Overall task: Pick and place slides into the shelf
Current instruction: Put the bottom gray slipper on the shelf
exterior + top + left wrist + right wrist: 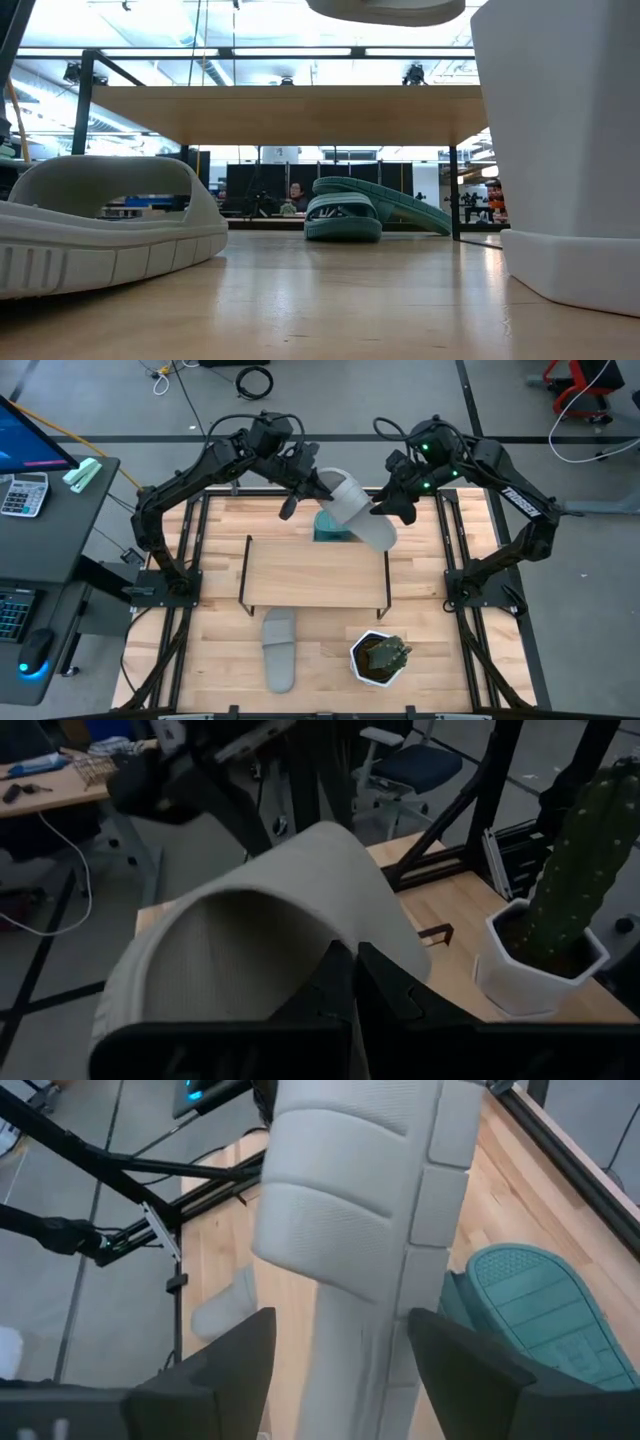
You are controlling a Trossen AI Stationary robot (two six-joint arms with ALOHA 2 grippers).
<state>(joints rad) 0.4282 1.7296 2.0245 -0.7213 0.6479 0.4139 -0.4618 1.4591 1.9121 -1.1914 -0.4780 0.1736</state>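
Left tool (300,478), upper centre-left of the high view, is clamped on the strap of a grey slide (358,510) and holds it in the air behind the shelf (315,572), likely a hand-over so the other arm can re-grip it for placing. The slide's long axis runs diagonally, from upper left down to lower right, sole edge showing. Right tool (392,508), upper centre-right, has its jaws spread wide either side of that slide's sole (350,1230), nothing gripped yet. Teal slides (330,525) lie stacked on the worktop (470,630) behind the shelf; the second grey slide (279,648) lies in front, long axis near vertical in frame, beside the pot (377,659).
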